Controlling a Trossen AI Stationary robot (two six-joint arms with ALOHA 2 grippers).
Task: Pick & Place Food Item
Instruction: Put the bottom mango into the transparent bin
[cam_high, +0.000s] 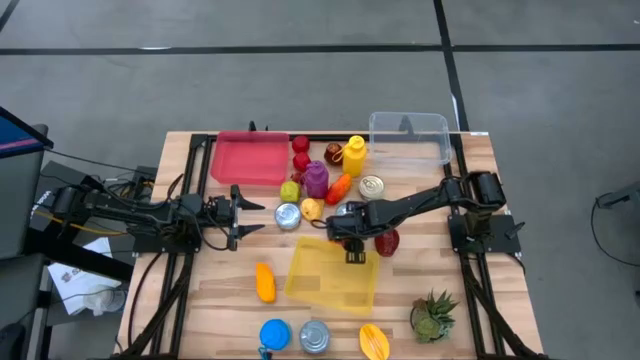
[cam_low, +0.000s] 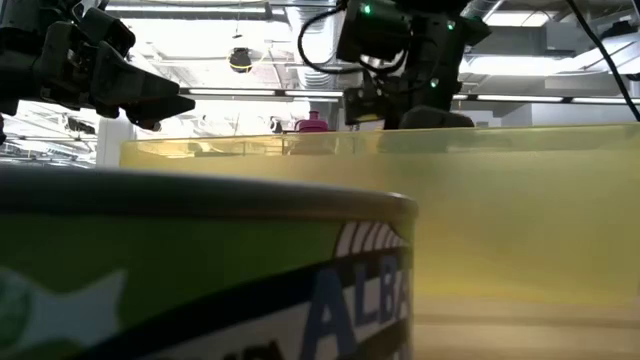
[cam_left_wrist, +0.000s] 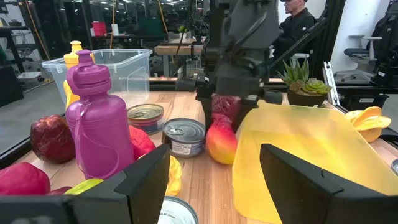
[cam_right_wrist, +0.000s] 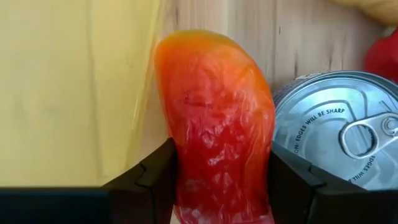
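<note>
We see the right gripper (cam_high: 335, 224) near the table's middle, its fingers (cam_right_wrist: 155, 180) pressed against both sides of a red-orange mango (cam_right_wrist: 217, 118). The fruit sits between the yellow tray (cam_right_wrist: 68, 87) and a silver can (cam_right_wrist: 339, 130), seemingly still touching the wood. The left gripper (cam_high: 250, 217) waits to the left, fingers apart and holding nothing, beside a purple bottle (cam_left_wrist: 99, 124).

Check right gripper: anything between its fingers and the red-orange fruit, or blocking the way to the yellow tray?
Nothing visible. The right gripper has a finger on each side of the red-orange fruit. The yellow tray lies directly beside it; a tin can crowds the other side.
</note>
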